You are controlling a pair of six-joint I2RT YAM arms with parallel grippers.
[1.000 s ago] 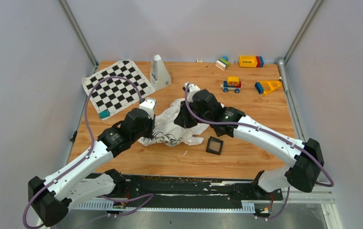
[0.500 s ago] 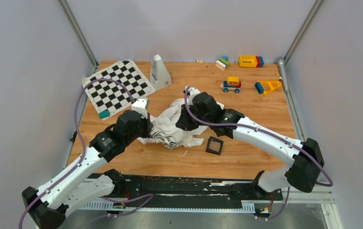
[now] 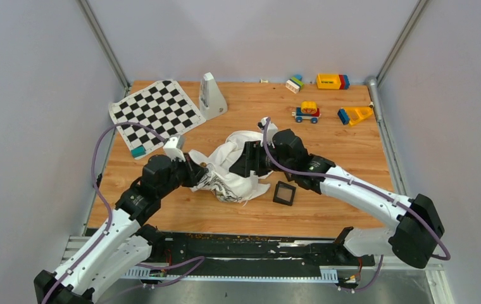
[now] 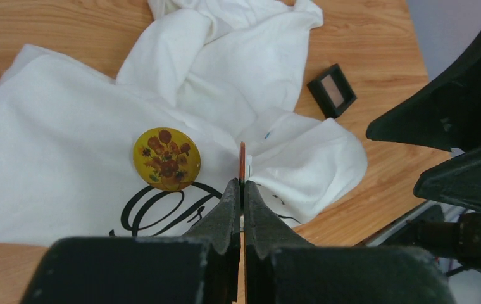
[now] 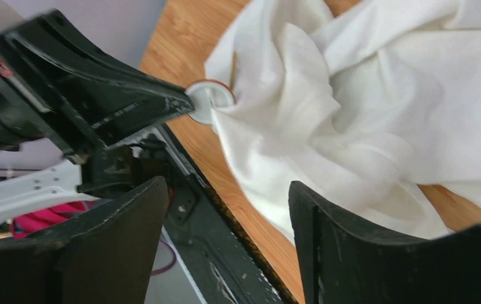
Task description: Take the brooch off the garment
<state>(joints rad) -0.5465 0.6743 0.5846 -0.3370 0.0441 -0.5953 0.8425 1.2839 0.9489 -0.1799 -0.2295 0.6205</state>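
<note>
Pinching a red-rimmed brooch (image 4: 242, 163) edge-on at the white garment (image 4: 238, 69), the left claw (image 4: 242, 185) is clamped tight; the right claw (image 5: 225, 187) hangs open over the desk (image 4: 48, 25).

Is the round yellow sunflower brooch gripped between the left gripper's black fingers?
No, the brooch lies flat on the white cloth garment, apart from the left gripper.

Premises are a robotics test cell. Plain pale walls (image 3: 244, 38) and aluminium corner posts (image 3: 102, 41) enclose a wooden table (image 3: 352, 152), with two robot arms (image 3: 358, 190) bolted to a black base rail (image 3: 257, 250) at its near edge. Loose props include a checkerboard mat (image 3: 156, 114), a toy car (image 3: 306, 112) and coloured blocks (image 3: 331, 81).
</note>
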